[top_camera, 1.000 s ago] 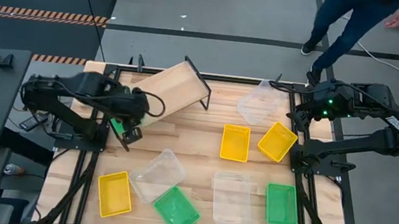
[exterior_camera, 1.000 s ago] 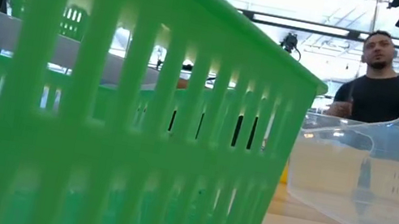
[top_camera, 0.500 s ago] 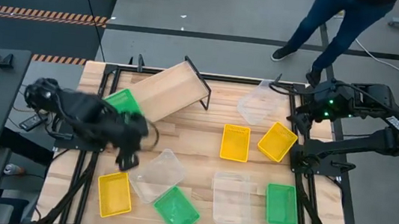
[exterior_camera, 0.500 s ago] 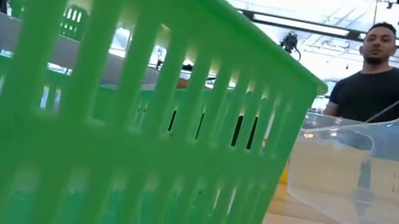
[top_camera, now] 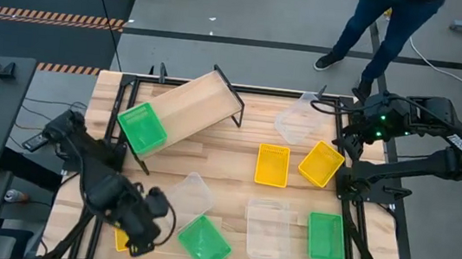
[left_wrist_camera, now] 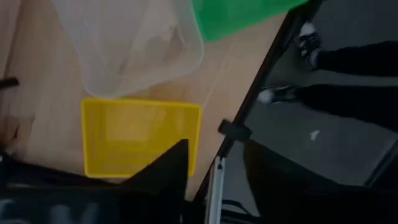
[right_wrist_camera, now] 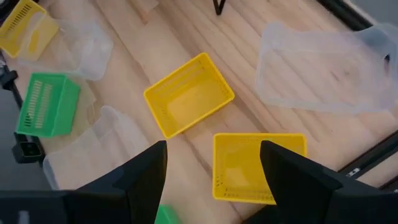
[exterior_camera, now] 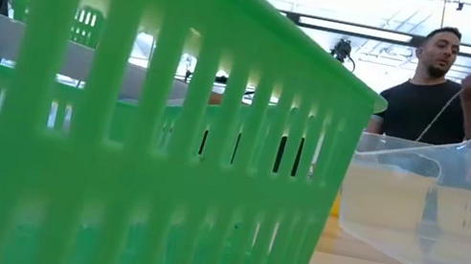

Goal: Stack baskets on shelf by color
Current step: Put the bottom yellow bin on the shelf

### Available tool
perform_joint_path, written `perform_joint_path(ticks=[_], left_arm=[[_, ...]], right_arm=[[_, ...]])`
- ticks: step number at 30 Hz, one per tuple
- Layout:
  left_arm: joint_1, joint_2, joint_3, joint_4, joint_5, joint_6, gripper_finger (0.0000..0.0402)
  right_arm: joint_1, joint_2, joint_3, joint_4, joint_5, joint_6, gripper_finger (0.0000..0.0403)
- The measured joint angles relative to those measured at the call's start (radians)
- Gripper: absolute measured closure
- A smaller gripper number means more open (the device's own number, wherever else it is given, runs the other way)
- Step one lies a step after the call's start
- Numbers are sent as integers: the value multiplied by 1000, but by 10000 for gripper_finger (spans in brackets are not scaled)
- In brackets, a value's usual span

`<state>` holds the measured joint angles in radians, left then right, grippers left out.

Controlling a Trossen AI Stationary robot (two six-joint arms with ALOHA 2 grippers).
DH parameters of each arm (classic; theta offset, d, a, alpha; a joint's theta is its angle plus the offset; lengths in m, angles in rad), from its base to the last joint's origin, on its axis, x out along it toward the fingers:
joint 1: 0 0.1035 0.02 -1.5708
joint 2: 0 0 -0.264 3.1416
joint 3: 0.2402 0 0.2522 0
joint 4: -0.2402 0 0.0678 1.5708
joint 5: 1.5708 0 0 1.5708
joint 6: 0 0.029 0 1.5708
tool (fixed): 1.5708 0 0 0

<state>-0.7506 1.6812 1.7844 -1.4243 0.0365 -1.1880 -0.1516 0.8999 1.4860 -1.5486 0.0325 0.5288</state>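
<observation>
A green basket (top_camera: 141, 127) is sitting on the lower end of the slanted shelf (top_camera: 195, 104), in the upper left of the high view. The left gripper (top_camera: 146, 233) is hanging high over the lower left corner of the desk (top_camera: 228, 151), right above a yellow basket (left_wrist_camera: 140, 136) that is mostly hidden under the arm from above. In the left wrist view its fingers (left_wrist_camera: 163, 171) are standing apart with nothing between them, and the yellow basket is lying flat just past them, beside a clear basket (top_camera: 188, 196).

Another green basket (top_camera: 204, 242) is lying at the bottom edge of the high view, touching the corner of that clear one (it is also filling most of the low view). Right of it a second clear basket (top_camera: 268, 230) is sitting next to a third green basket (top_camera: 324, 236) in the lower right.

Two more yellow baskets are lying side by side in the middle right, one square to the desk (top_camera: 272, 166) and one turned at an angle (top_camera: 321, 163). A third clear basket (top_camera: 300, 120) is resting above them.

The right gripper (right_wrist_camera: 212, 171) is waiting over the upper right edge of the desk, fingers apart and holding nothing.

A person (top_camera: 382, 25) is standing on the floor beyond the desk's far edge.
</observation>
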Motion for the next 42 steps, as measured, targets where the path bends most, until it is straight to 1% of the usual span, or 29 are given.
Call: perform_joint_path(ticks=[3,5,8,10,16,21,25,29,33,35,39,42], left_arm=[[-45,47,0,-6,0,-28,190],[-68,80,0,-12,-2,-31,172],[-112,124,-11,9,-27,-31,155],[-134,137,-48,58,-25,-32,151],[-192,139,-240,304,16,-106,165],[-215,139,-365,497,6,-141,179],[-230,139,-442,487,39,-180,184],[-231,131,-450,441,45,-213,178],[-230,124,-449,469,-17,-257,175],[-229,136,-449,497,-30,-253,176],[-221,186,-449,517,-5,-249,185],[-205,227,-449,515,50,-238,206]], right_arm=[[4,-2,0,1,-55,55,139],[17,-9,-1,8,-96,100,139],[44,-26,-5,16,-131,131,139],[62,-39,-5,17,-133,152,139],[88,-82,-5,18,-104,248,139],[88,-97,-6,19,-89,308,139],[88,-100,-6,20,-104,369,139],[88,-100,-6,21,-135,372,139],[88,-100,-6,21,-128,346,139],[88,-100,-6,21,-123,323,139],[88,-103,-6,21,-133,290,139],[88,-110,-6,19,-138,249,139]])
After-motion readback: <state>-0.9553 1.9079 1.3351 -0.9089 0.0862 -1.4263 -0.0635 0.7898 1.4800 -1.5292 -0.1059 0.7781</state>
